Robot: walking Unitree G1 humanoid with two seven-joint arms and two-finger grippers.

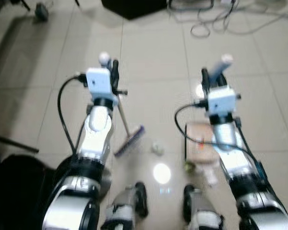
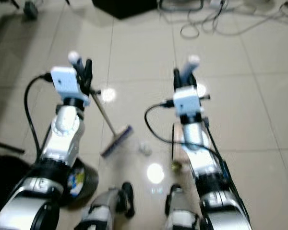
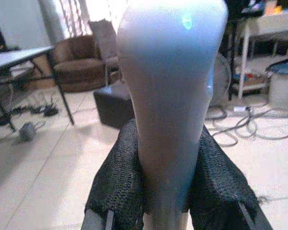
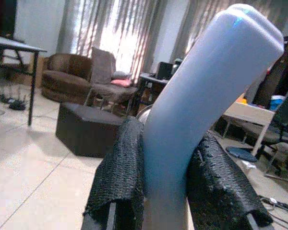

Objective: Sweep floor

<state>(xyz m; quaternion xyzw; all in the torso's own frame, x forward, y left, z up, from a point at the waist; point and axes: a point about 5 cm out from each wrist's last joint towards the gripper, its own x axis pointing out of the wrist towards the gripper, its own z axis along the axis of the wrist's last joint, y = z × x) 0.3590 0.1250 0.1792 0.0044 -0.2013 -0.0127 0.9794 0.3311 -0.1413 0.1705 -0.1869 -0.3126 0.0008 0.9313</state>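
My left gripper [image 1: 112,72] is shut on the pale handle of a broom [image 3: 170,96], its black fingers [image 3: 119,182] pressing both sides. The broom's stick slants down to its purple-bristled head [image 1: 129,142] on the tiled floor. My right gripper [image 1: 213,76] is shut on the pale handle of a dustpan [image 4: 201,100]. The pinkish dustpan [image 1: 200,143] rests on the floor under my right arm. A crumpled white scrap [image 1: 157,148] lies between broom head and dustpan. A small greenish bit [image 1: 188,166] sits at the dustpan's near corner.
Cables [image 1: 216,24] trail across the tiles far ahead on the right, beside a black ottoman [image 1: 134,7]. A dark round bin [image 2: 84,179] stands by my left side. My feet [image 1: 134,196] are just below the scrap. A brown sofa [image 3: 79,67] and tables stand farther off.
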